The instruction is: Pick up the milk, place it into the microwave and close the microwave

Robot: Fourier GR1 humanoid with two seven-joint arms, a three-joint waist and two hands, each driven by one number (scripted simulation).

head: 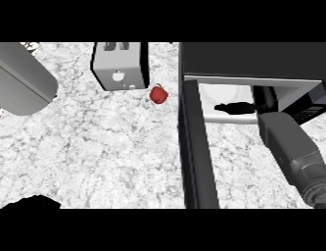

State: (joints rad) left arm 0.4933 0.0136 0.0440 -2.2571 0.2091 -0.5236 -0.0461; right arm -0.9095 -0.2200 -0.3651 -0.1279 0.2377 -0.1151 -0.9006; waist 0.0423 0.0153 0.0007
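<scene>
The microwave (pixel 259 59) stands at the far right corner of the surface (pixel 93 147). Its door (pixel 198 147) is swung wide open and reaches toward the near edge. The right forearm (pixel 295 152) comes up from the near right corner and goes through the opening. The right hand (pixel 234 108) is a dark shape inside against the pale cavity floor (pixel 227 93). I cannot tell whether that hand is apart, together or clamped on anything. The milk cannot be made out, neither on the surface nor at the hand.

A toaster (pixel 120 66) sits at the far edge, with a small red thing (pixel 159 94) just beside its right corner, left of the door. A large grey rounded body (pixel 13 76) fills the far left corner. The left hand (pixel 32 202) barely shows at the near edge, its state unreadable.
</scene>
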